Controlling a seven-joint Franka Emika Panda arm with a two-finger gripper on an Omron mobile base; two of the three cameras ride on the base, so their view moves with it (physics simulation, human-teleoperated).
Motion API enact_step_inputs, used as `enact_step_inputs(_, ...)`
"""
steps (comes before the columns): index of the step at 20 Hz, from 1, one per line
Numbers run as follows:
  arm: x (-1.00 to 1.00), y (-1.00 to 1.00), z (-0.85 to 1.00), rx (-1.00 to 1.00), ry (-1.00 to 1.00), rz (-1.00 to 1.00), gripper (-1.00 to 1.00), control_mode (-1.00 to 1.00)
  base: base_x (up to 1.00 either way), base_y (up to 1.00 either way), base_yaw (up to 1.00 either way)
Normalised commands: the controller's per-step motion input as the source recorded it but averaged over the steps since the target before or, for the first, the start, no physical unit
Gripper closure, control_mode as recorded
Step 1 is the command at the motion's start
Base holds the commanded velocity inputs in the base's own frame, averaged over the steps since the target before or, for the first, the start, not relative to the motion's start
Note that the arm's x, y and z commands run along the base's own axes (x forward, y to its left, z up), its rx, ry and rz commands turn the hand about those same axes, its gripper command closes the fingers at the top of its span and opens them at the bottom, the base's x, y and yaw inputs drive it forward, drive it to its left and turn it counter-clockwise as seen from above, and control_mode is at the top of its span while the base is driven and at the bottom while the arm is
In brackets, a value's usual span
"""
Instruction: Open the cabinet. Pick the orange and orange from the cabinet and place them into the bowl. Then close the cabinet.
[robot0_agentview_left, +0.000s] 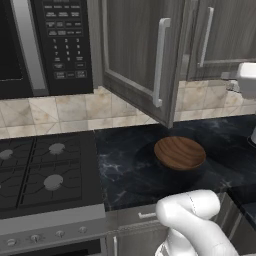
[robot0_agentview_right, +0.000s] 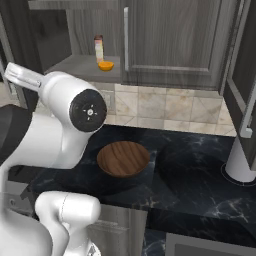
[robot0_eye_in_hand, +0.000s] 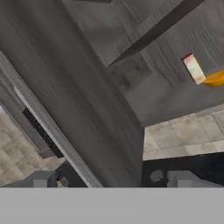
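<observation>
The cabinet's left door (robot0_agentview_left: 131, 55) stands swung out, its silver bar handle (robot0_agentview_left: 159, 62) toward the room. The right door (robot0_agentview_right: 172, 40) is shut. On the open shelf lies an orange (robot0_agentview_right: 105, 65), next to a small upright box (robot0_agentview_right: 98, 47). The hand view looks up past the open door (robot0_eye_in_hand: 74, 100) and catches the orange (robot0_eye_in_hand: 215, 79) at its right edge. My gripper (robot0_eye_in_hand: 114, 180) is open, fingertips (robot0_eye_in_hand: 43, 179) wide apart with nothing between them, well short of the fruit. The wooden bowl (robot0_agentview_left: 180, 152) (robot0_agentview_right: 123, 158) sits on the dark counter below.
A black microwave (robot0_agentview_left: 55, 45) hangs left of the cabinet, above a gas stove (robot0_agentview_left: 45, 170). A white cylinder (robot0_agentview_right: 240, 165) stands on the counter at the right. Another dark door with a handle (robot0_agentview_right: 245, 112) juts in at the right edge. My white arm (robot0_agentview_right: 65, 120) rises in the foreground.
</observation>
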Motion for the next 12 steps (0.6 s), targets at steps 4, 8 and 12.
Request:
enact_step_inputs(4,0.32,0.50,0.00,0.00,0.00,0.19,-1.00,-1.00,0.00,0.00,0.00)
enact_step_inputs(8,0.23,0.52,-0.01,0.00,0.00,0.18,-1.00,-1.00,0.00,0.00,0.00)
enact_step_inputs(12,0.24,0.50,-0.04,0.00,0.00,0.16,-1.00,-1.00,0.00,0.00,0.00)
